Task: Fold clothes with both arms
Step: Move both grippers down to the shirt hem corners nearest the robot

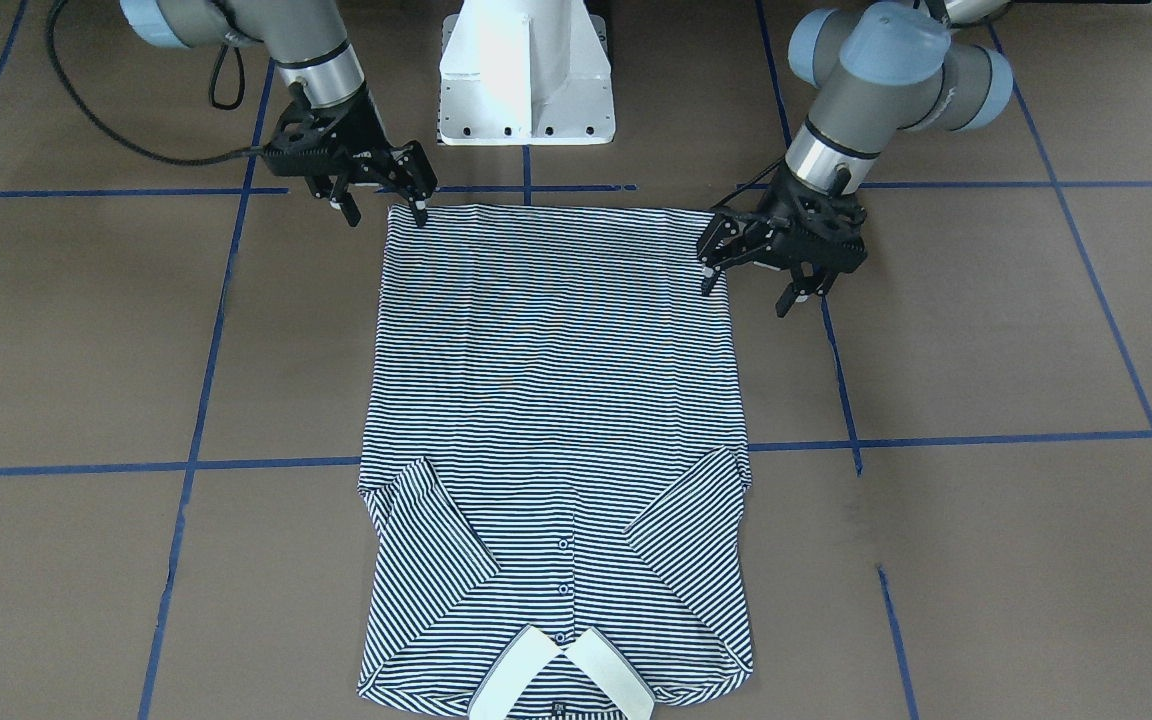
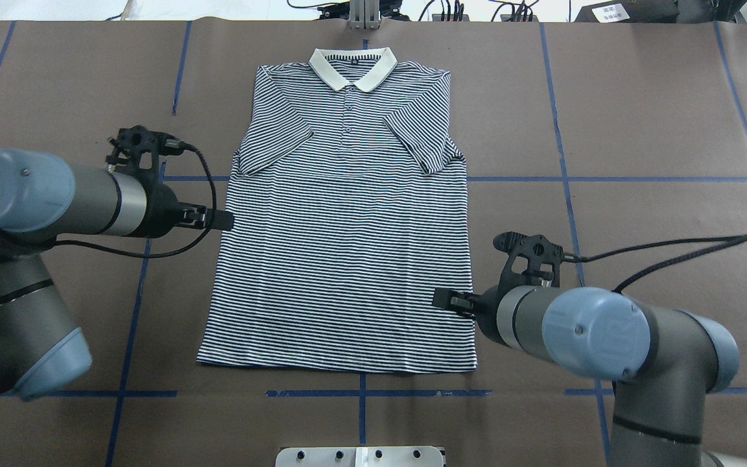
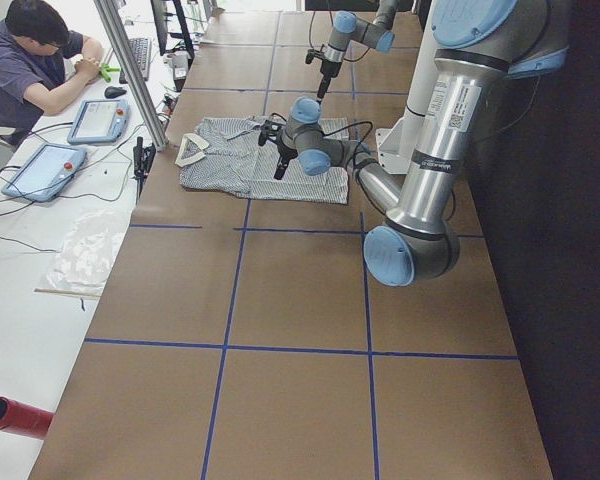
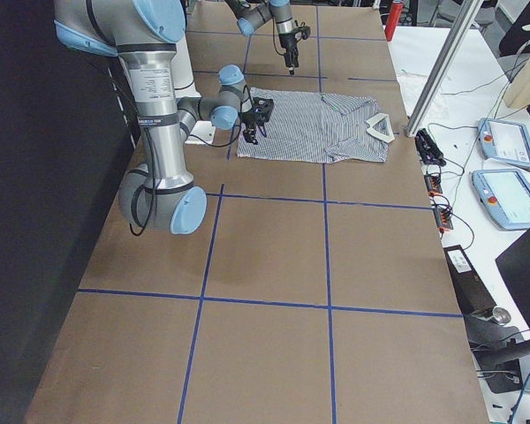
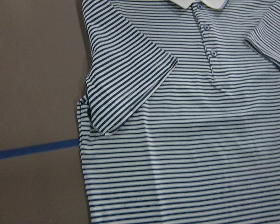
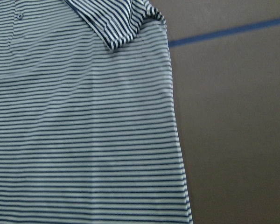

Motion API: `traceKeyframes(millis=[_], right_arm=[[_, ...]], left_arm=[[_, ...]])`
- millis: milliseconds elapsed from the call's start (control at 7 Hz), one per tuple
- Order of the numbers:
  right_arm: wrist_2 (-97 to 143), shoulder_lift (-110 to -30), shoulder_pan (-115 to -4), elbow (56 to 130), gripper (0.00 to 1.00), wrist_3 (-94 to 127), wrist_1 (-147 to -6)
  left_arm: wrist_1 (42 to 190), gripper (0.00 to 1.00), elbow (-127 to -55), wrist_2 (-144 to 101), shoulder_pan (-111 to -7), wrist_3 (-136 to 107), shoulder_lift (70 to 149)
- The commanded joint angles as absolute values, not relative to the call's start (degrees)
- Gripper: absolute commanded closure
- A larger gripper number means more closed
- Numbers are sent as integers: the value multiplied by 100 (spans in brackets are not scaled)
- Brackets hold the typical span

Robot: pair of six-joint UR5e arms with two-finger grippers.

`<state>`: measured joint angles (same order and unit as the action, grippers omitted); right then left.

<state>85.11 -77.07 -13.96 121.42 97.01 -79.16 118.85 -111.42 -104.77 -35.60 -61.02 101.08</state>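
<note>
A brown table (image 2: 639, 117) crossed by blue tape lines is shown from every side. The front-facing and side views reveal the jaws; overhead each gripper's black fingers are foreshortened, and no finger is caught by either wrist view. The left arm (image 2: 88, 204) and right arm (image 2: 522, 318) are placed either side of the polo shirt (image 2: 341, 259), which is laid flat, front up, midway along the table, hem toward the robot's edge. The left gripper (image 1: 746, 295) and right gripper (image 1: 384, 217) are spread wide, nothing pinched, beside the hem end. Sleeves are folded inward. The white collar (image 2: 379, 70) is turned toward the far edge, with small buttons (image 2: 348, 129) below.
</note>
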Motion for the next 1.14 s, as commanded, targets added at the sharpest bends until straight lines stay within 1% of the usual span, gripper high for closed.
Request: traceKeyframes(millis=[0, 143, 286, 857, 1000], right_arm=[[7806, -7778, -608, 12472, 28, 10965, -8445], [7796, -7770, -598, 12463, 27, 10969, -8446], [7787, -7761, -598, 12463, 25, 10969, -8446], [7778, -7796, -606, 12463, 24, 10969, -8446], [7787, -7805, -606, 12463, 24, 10969, -8446]], left_arm=[[12590, 23, -11584, -10085, -2782, -7794, 9101], [12777, 37, -11506, -9429, -2212, -8622, 8879], [12779, 40, -11444, -9091, -1806, -9266, 8929], [12718, 42, -11295, -8965, -1530, -9352, 8999], [12718, 46, -11268, -8974, -1529, -9360, 9061]])
